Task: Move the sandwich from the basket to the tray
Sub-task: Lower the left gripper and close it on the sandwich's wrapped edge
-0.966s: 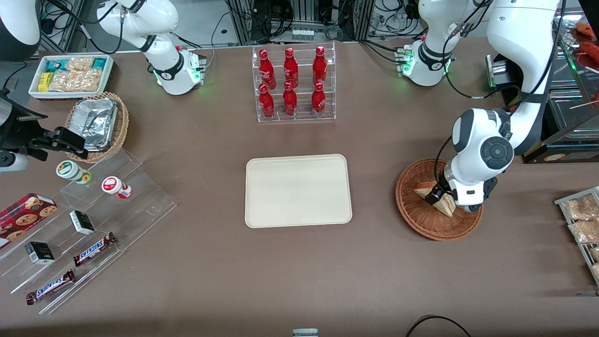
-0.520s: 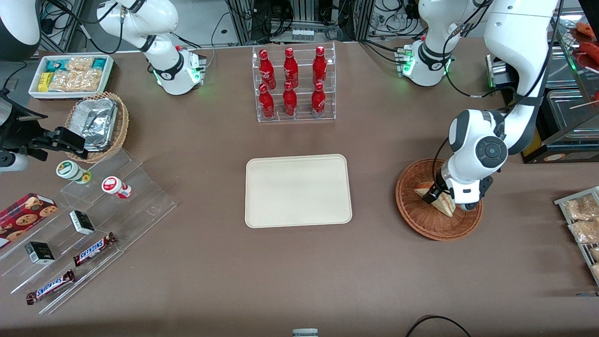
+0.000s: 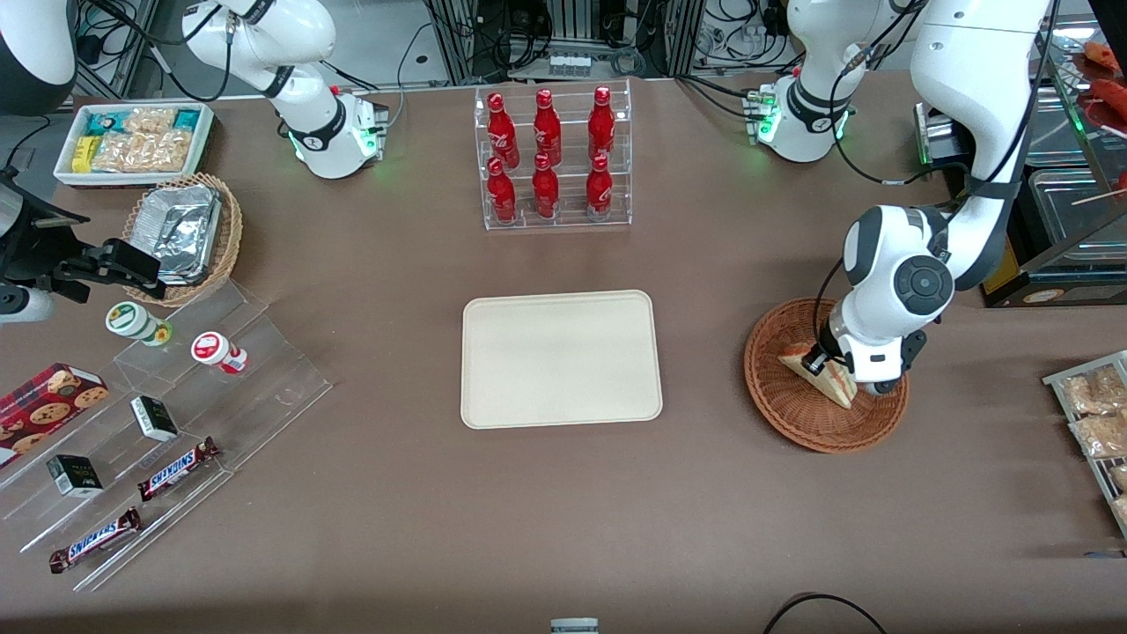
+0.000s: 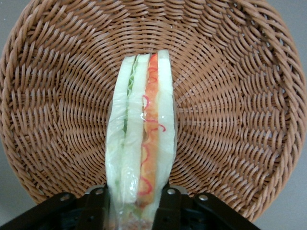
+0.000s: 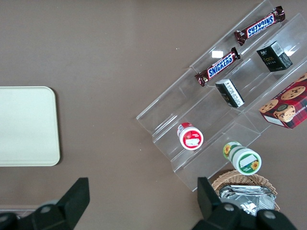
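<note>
gripper [image 4: 135, 203] pinching sandwich [image 4: 140, 148] mid-basket [image 4: 240, 96], tray [image 3: 561, 358] well apart

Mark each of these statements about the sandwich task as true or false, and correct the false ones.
1. The gripper is shut on the sandwich. True.
2. The sandwich lies on the tray. False: it is over the basket, held at its edge.
3. The tray holds nothing. True.
4. The basket stands on the tray. False: it stands on the table, toward the working arm's end.
</note>
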